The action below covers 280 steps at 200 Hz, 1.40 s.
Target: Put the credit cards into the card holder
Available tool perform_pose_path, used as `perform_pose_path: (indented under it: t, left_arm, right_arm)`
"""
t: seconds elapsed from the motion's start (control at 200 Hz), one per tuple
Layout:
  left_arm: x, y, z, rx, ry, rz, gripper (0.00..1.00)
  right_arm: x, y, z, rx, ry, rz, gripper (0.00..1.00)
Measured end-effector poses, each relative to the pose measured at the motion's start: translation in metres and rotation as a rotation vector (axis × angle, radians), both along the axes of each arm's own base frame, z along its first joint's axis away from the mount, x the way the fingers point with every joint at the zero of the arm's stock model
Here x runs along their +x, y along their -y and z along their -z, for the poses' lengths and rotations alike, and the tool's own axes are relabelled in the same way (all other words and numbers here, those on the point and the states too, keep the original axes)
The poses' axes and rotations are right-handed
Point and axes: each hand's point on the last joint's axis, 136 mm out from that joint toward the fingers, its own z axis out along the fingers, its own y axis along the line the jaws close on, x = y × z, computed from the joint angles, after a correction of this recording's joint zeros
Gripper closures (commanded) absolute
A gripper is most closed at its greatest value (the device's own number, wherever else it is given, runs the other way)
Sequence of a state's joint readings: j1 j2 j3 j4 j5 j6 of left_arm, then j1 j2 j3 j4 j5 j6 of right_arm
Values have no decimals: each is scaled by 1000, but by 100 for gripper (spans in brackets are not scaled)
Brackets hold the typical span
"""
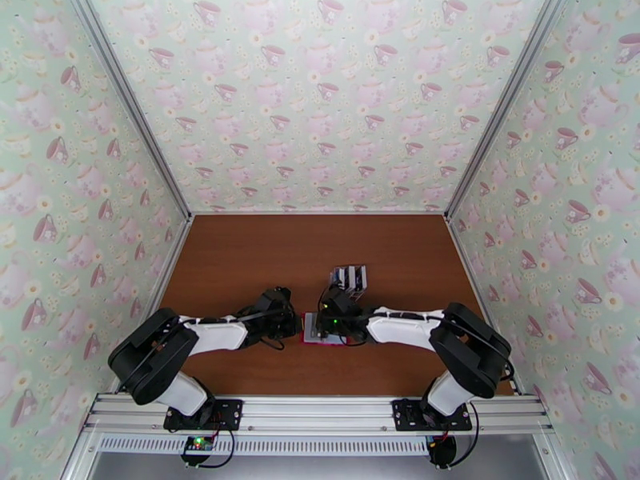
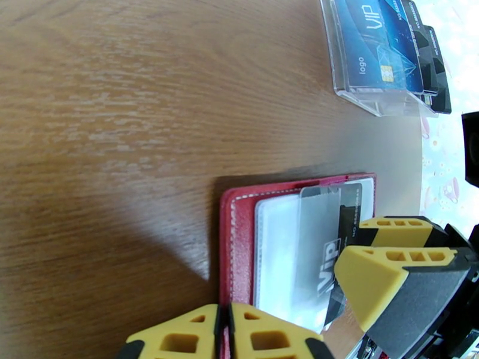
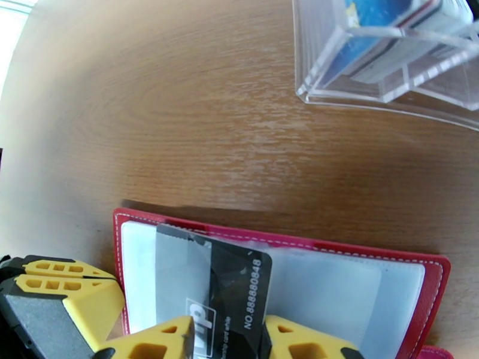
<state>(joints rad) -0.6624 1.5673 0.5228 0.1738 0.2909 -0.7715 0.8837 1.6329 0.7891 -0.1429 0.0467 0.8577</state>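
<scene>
Table (image 1: 240,258), rack (image 1: 350,279) behind; left end effector (image 2: 223,315) pinches wallet (image 2: 236,234), right end effector (image 3: 229,325) open over black card (image 3: 239,288).

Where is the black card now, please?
Right wrist view, bottom centre: the black card, between the right gripper's open fingers, lies partly under a clear sleeve of the card holder.

Bright light; glare streaks the table (image 2: 138,109).

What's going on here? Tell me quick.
The left gripper pinches one edge of the open red wallet. The right gripper is open over a black card on the wallet, with part of the card already under a clear sleeve. More cards, a blue card in front, stand in the clear rack farther back.
</scene>
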Motion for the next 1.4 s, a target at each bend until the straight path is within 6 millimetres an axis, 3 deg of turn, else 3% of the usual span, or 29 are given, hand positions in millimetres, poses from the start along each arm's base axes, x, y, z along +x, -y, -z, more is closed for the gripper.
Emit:
perform_pose_path:
  t: [0.105,0.321,0.691,0.922,1.097,1.237,1.402]
  left_arm:
    - [0,0,0,-1,0,0,89]
    - [0,1,0,-3,-2,2,89]
    - [1,1,0,-9,-1,4,89]
    - [1,3,0,-13,-1,7,87]
    - [2,4,-1,-15,-10,9,87]
    - [3,5,-2,-19,-19,12,87]
    - [4,5,0,-21,-36,15,87]
  right_arm:
    - [0,2,1,-11,2,4,78]
    - [-1,3,3,-6,1,3,66]
    - [0,15,-6,-80,26,-7,65]
    - [26,-7,-32,-56,87,-34,68]
    - [43,-10,-24,-81,79,-30,65]
    - [40,0,-20,-91,66,-16,65]
    - [9,22,-16,-17,44,2,66]
